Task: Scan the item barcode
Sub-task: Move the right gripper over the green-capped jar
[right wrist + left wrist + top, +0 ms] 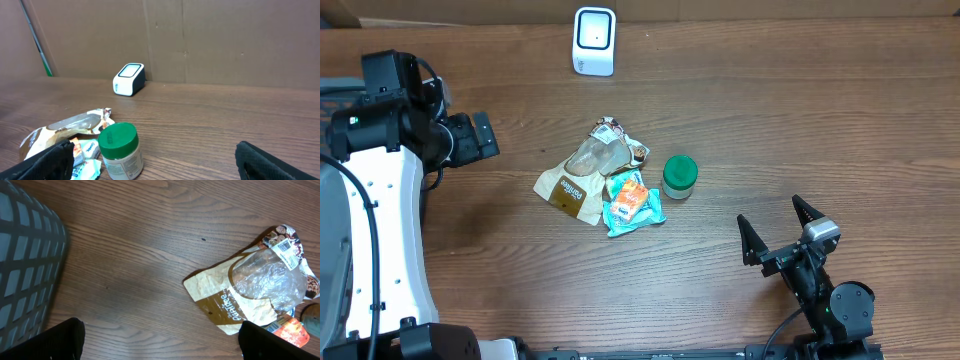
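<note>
A: Left gripper [160, 332] status?
B: Fingers spread wide, nothing between them. The brown bag [240, 300] lies flat on the table [130, 245], ahead and off to the side of its right-hand finger, not touching. A white barcode label [286, 250] faces up at the bag's far end. A grey mesh basket [25, 265] is off the other finger.

A: Right gripper [778, 228]?
B: Also spread wide and empty, well above the wood. The green-lidded jar [119, 150] stands upright ahead of it, toward its left finger, apart from it. An orange-and-teal packet [633, 203] lies just left of the jar, against the bag.

A: Scanner?
B: The white scanner [129, 79] is well beyond the jar, at the table's far edge.
</note>
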You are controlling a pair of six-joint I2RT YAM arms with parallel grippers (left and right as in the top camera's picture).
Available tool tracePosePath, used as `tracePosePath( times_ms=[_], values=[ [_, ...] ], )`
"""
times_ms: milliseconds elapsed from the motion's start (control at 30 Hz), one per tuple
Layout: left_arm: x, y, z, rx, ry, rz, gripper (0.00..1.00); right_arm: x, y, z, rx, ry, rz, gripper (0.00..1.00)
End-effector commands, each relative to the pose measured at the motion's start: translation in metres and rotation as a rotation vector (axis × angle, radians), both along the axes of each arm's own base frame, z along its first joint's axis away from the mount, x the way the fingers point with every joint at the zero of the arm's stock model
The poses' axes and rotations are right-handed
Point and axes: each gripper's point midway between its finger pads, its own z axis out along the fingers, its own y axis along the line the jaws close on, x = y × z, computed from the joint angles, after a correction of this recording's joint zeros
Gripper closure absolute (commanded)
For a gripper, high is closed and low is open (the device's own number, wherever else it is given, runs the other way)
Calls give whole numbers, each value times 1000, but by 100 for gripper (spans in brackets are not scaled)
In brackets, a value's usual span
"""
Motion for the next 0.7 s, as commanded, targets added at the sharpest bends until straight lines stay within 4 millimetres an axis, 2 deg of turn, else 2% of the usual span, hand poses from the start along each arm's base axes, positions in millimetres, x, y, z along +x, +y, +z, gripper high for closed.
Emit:
tracePosePath(
  times_ms=[0, 667],
  values=[
    [4, -3, 5, -5, -28, -26, 0, 0, 1, -1, 1, -6, 6, 0],
    [7, -2, 7, 0, -43, -24, 0, 0, 1, -1, 1, -5, 6, 0]
  ],
)
